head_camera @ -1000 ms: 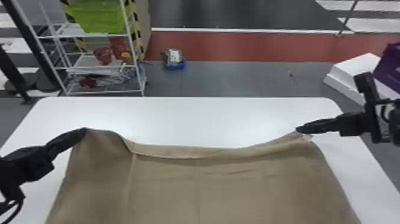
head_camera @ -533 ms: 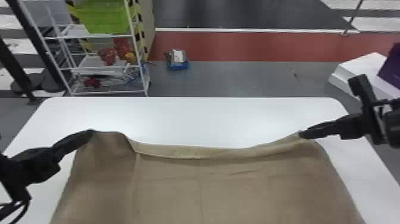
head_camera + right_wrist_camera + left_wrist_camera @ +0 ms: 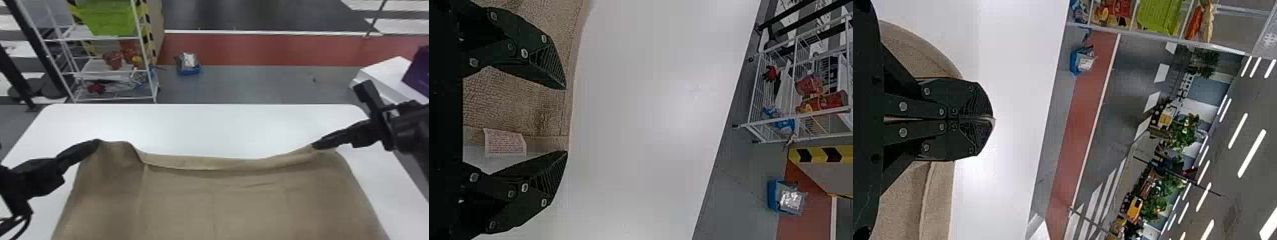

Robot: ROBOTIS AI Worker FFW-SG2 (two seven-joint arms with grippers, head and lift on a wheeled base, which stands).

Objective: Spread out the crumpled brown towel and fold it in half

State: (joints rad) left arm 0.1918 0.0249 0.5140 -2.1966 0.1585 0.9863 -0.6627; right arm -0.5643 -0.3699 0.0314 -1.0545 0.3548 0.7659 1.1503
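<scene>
The brown towel [image 3: 204, 198] lies spread over the near half of the table, its far edge sagging between two raised corners. At its far left corner is my left gripper [image 3: 98, 142]; in the left wrist view that gripper [image 3: 993, 120] is closed on the towel [image 3: 898, 210]. My right gripper [image 3: 316, 146] is at the far right corner. The right wrist view has this gripper [image 3: 566, 120] open, the towel's edge [image 3: 571, 100] between and beneath its parted fingers, with a white label [image 3: 504, 143] near the corner.
The white table [image 3: 223, 127] extends beyond the towel's far edge. Past it stand a wire shelf [image 3: 111, 71] with a green basket [image 3: 107, 17], a blue container [image 3: 189, 67] on the floor and a white box [image 3: 386, 76] at the right.
In the head view the right gripper's tip sits slightly farther left than before, while the left arm and the background are about where they were. The towel's shape is nearly the same.
</scene>
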